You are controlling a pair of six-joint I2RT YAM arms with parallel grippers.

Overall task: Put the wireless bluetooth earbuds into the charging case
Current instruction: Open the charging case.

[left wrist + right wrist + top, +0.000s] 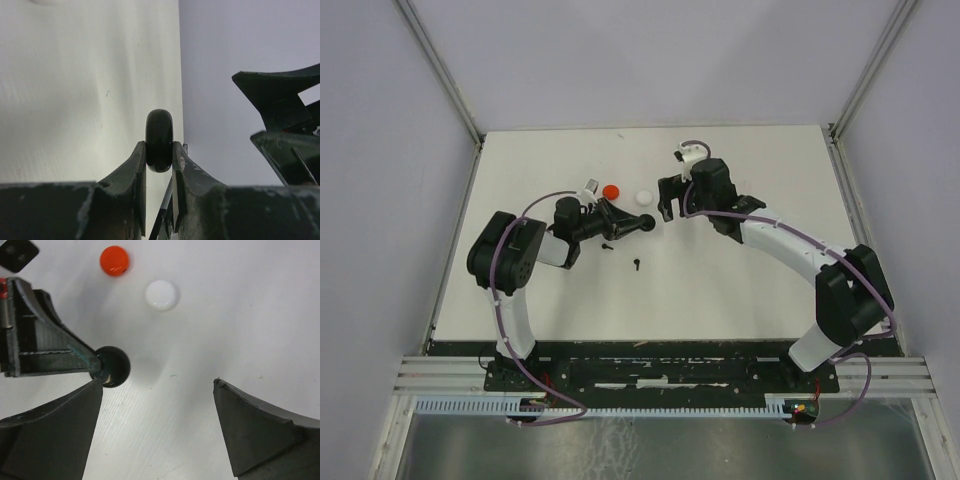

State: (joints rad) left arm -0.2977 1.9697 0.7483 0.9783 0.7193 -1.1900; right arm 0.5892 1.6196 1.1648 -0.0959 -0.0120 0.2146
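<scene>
My left gripper (640,224) is shut on a round black charging case (648,224), pinched by its flat faces, as the left wrist view (159,141) shows. In the right wrist view the black case (113,366) sits at the tip of the left fingers (75,357). My right gripper (667,206) is open and empty just right of the case, with its jaws wide apart (157,390). Two tiny black earbuds (606,246) (636,265) lie on the white table below the left gripper. No red or white earbuds show.
A round red disc (611,191) and a round white disc (643,197) lie just beyond the grippers; both also show in the right wrist view, red (114,260) and white (161,295). Grey walls enclose the white table (740,280). The right fingers (280,105) show in the left wrist view.
</scene>
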